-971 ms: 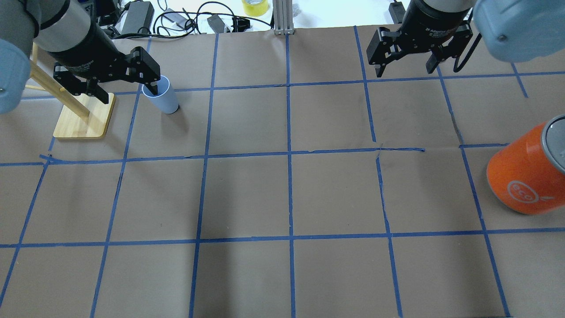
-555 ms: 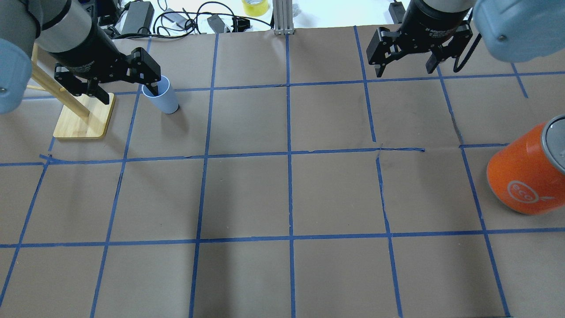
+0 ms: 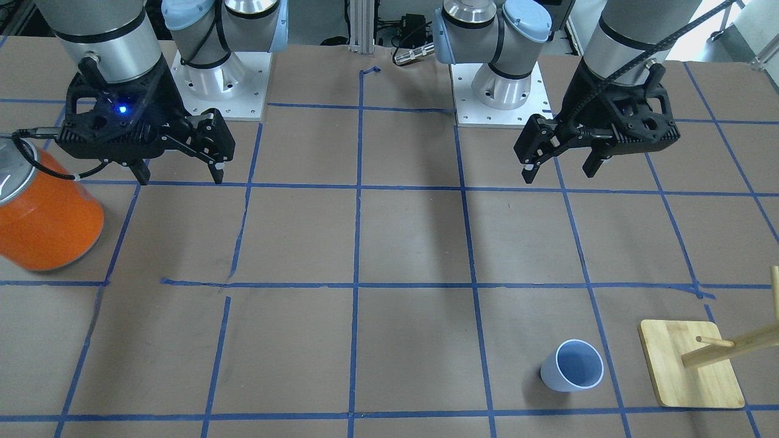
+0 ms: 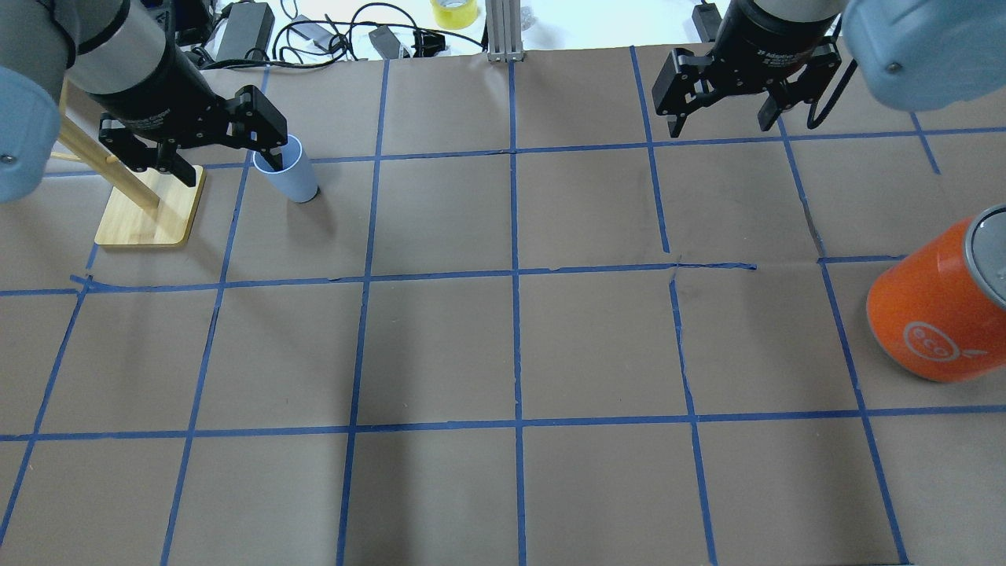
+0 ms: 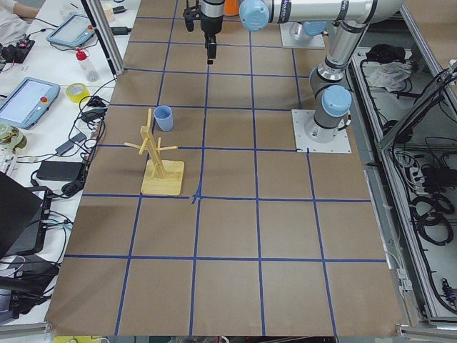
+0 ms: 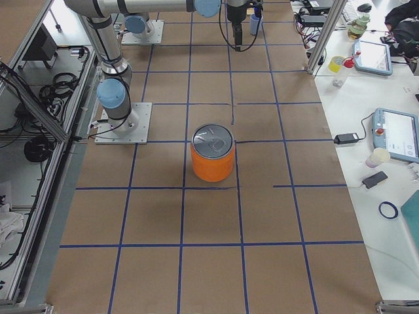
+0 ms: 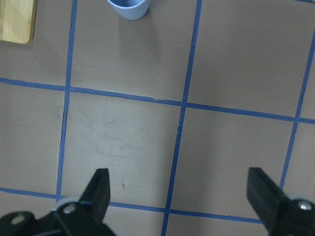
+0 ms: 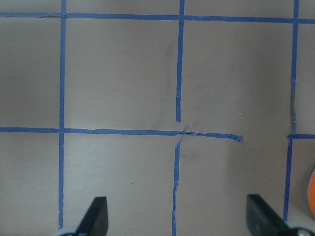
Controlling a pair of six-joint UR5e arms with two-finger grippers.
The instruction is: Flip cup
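Cup point(image 3: 572, 365) is up on its base, folks, mouth to the ceiling, and the front-facing camera looks right down into the blue inside. It sits on the far-left part of the table point(image 4: 440, 346), out toward the far edge from the robot, inside one of the squares marked off with blue tape point(image 4: 515, 275). Just to its left stands the wooden peg stand point(image 4: 149, 212), close by but not touching.

Over to the left gripper point(image 3: 558, 173): fingers spread wide, nothing between them, hanging in the air above the table. From overhead one fingertip seems to cross the cup's rim, but don't be fooled. The front-facing view shows it well apart from the cup, back on the near side by the robot's base. The left wrist camera agrees, with the cup only just showing at the top edge of its view and bare brown paper beneath the jaws.

On the other side, the right gripper point(image 3: 181, 178) is a match: jaws wide, empty, raised over the right half of the table. Its wrist camera sees tape lines and a sliver of orange at the right edge.

That orange belongs to the orange can point(image 4: 935, 314), upright at the right edge, silver top up, well apart from the cup.
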